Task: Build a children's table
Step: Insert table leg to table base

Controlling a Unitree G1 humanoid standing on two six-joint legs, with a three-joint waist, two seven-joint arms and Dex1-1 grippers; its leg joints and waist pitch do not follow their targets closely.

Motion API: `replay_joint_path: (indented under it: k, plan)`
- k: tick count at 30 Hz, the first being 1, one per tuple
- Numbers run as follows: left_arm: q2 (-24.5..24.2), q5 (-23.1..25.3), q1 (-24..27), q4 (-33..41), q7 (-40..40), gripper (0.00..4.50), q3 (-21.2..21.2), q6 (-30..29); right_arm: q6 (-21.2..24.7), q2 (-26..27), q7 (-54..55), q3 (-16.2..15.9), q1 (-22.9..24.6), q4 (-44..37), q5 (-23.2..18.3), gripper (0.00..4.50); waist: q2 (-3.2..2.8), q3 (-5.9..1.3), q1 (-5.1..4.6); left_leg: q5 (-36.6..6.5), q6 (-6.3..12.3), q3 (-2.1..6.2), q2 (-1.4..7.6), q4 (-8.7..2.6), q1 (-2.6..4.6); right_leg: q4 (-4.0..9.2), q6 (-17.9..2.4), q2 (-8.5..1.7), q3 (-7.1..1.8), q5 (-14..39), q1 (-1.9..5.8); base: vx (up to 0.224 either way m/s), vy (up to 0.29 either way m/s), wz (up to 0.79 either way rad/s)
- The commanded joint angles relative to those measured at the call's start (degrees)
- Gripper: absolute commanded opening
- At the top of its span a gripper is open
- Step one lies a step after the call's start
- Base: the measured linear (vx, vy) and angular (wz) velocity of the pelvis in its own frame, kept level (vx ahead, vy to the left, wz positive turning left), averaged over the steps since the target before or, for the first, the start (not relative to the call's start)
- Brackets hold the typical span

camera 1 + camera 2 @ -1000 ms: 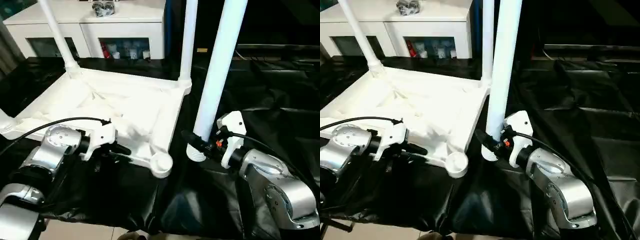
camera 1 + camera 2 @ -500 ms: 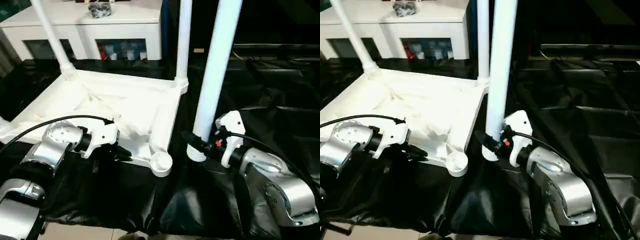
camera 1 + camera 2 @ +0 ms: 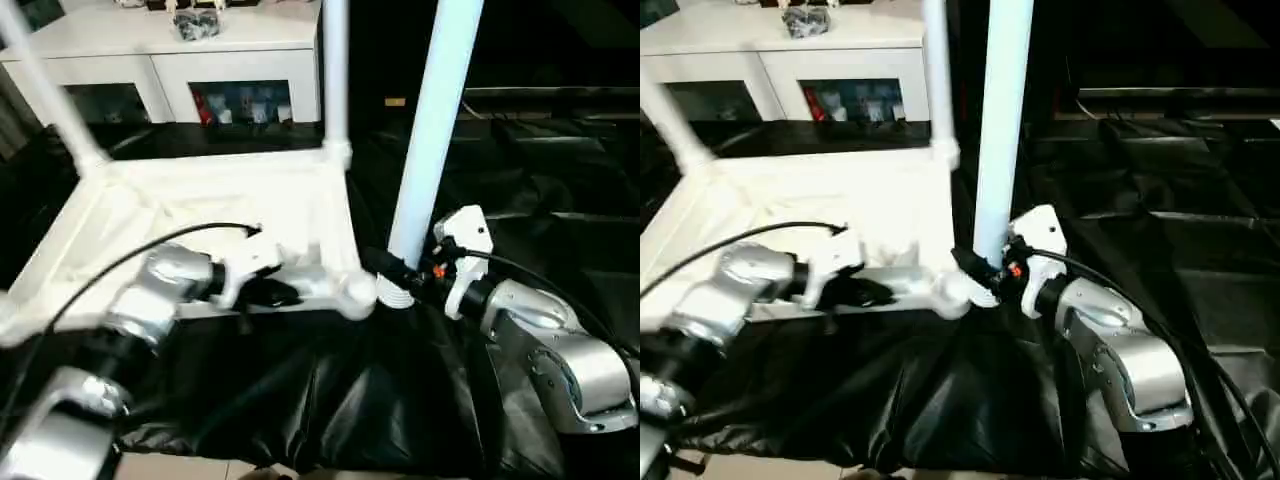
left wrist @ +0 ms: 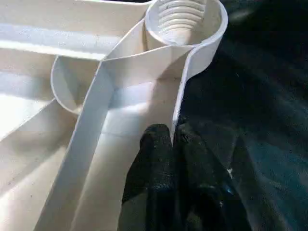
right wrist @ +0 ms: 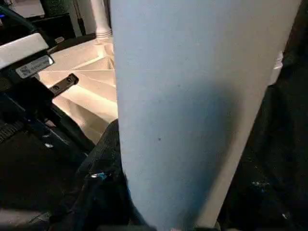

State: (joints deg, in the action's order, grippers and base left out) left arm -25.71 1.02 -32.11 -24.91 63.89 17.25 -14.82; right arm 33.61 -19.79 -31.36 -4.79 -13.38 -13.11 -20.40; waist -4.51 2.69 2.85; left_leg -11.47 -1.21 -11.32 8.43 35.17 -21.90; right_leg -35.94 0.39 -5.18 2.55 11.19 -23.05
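Pinching the near rim of the tabletop (image 3: 200, 215), the left gripper (image 4: 172, 139) has its two black fingers closed on the thin white wall just beside the empty corner socket (image 4: 185, 21). A second ago those fingers stood a little open and only reached toward that edge; since then they have closed and the arm has swung in. The upside-down tabletop has turned on the black cloth (image 3: 360, 400) with it. Its open socket, which lay well apart from the loose leg, now sits just beside that leg's lower end.

The right gripper (image 3: 385, 268) has not changed. Its fingers stay clamped around the loose leg (image 3: 435, 120) near the bottom, holding it upright at the same width as before. Two other legs (image 3: 335, 70) stand in the far corner sockets, in front of the white cabinet (image 3: 170, 50).

My reading is that the left arm has pulled the last visible empty socket toward the waiting leg. What remains would be to lift the leg's ribbed end over the socket and seat it. The threads inside the socket suggest it may need turning.
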Motion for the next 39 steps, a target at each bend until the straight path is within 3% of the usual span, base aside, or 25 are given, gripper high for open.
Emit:
replay_joint_path:
  k: [1,9,12,13,14,16,19,21,24,31,34,39]
  plan:
    - [0.22,1.43,1.82,1.34,-3.55,0.00,-0.50,-4.74,0.62,0.41,0.46,1.38,-1.16,0.31,-0.82,1.90,0.48,-3.44,0.36,-11.91,0.87,2.45,4.24,-4.71,0.83,4.75,-14.02,-3.77,-2.53,11.19,2.57,0.000,0.000,0.00]
    - [3.72,-0.50,8.54,15.27,-11.28,0.00,-2.76,-17.56,2.81,0.73,1.39,2.59,-2.76,2.30,-1.58,1.90,0.49,-3.57,-0.14,-10.24,1.92,2.50,4.18,-4.56,0.50,4.52,-14.61,-3.70,-2.36,8.60,2.91,0.000,0.000,0.00]
    - [4.69,-0.91,9.27,17.39,-12.81,0.00,-3.40,-19.31,2.44,0.63,1.23,2.66,-3.23,2.84,-1.45,1.90,0.43,-3.53,-0.21,-10.50,2.30,2.44,4.07,-4.49,0.65,4.80,-14.35,-3.53,-2.30,9.59,2.68,0.000,0.000,0.00]
    - [4.97,-1.24,9.94,17.71,-12.61,0.00,-3.06,-13.41,1.56,0.53,0.99,2.55,-3.69,3.47,-0.99,1.90,0.67,-3.50,-0.32,-10.71,2.38,2.45,4.06,-4.52,0.57,4.88,-14.19,-3.50,-2.29,10.11,2.75,0.000,0.000,0.00]
    - [4.99,-1.34,10.14,17.75,-12.49,0.00,-2.97,-11.72,1.42,0.54,0.97,2.54,-3.79,3.58,-0.89,1.90,0.65,-3.46,-0.39,-10.94,2.59,2.56,4.02,-4.54,0.34,5.06,-13.78,-3.58,-2.29,10.89,2.83,0.000,0.000,0.00]
    - [4.66,-1.57,10.41,16.84,-10.92,0.51,-2.18,-4.06,0.81,0.52,0.76,2.39,-4.20,3.98,-0.50,1.90,0.60,-3.53,-0.43,-11.50,2.47,2.48,4.08,-4.59,0.58,5.13,-13.32,-3.44,-2.29,11.34,2.61,0.000,0.000,0.00]
    - [5.03,-3.16,9.36,15.64,-9.77,0.51,-3.02,-5.03,0.59,0.38,0.23,2.12,-4.67,4.35,-0.30,1.90,0.63,-3.53,-0.13,-11.62,2.03,2.38,4.17,-4.70,0.79,5.00,-13.00,-3.39,-2.33,11.07,2.35,0.000,0.000,0.00]
    - [4.64,-3.51,8.70,15.27,-8.72,0.92,-3.21,-5.75,0.78,0.36,0.01,2.04,-4.83,4.31,-0.28,1.90,0.74,-3.51,0.01,-11.40,1.87,2.35,4.14,-4.72,0.76,4.95,-12.96,-3.47,-2.36,11.03,2.40,0.000,0.000,0.00]
    - [5.14,-4.49,6.86,12.47,-9.06,0.83,-4.93,-4.74,1.00,0.29,-0.31,1.88,-5.05,4.17,-0.37,1.90,0.74,-3.54,0.05,-11.32,1.79,2.32,4.05,-4.62,0.78,4.95,-12.81,-3.50,-2.39,11.20,2.40,0.000,0.000,0.00]
    - [5.23,-6.02,3.70,4.24,-5.01,0.85,-4.45,1.30,0.29,-0.04,-1.05,1.69,-5.41,5.03,0.01,1.90,0.86,-3.76,0.24,-9.19,2.36,2.28,3.97,-4.44,0.63,4.75,-12.85,-3.50,-2.35,8.99,2.55,0.000,0.000,0.00]
    - [5.51,-6.85,3.17,2.48,-3.09,1.22,-4.48,1.32,0.12,0.06,-1.06,1.55,-5.76,5.51,0.36,1.90,0.71,-3.83,0.20,-8.89,2.52,2.23,4.00,-4.38,0.71,4.65,-13.32,-3.56,-2.35,8.00,2.55,0.000,0.000,0.00]
    - [5.76,-5.61,3.09,-0.91,-3.52,1.33,-3.68,5.14,-0.60,0.49,-0.78,1.16,-6.44,6.81,1.17,1.90,0.78,-3.77,0.19,-9.96,2.33,2.23,4.11,-4.44,0.76,4.75,-13.88,-3.67,-2.35,8.65,2.60,0.000,0.000,0.00]
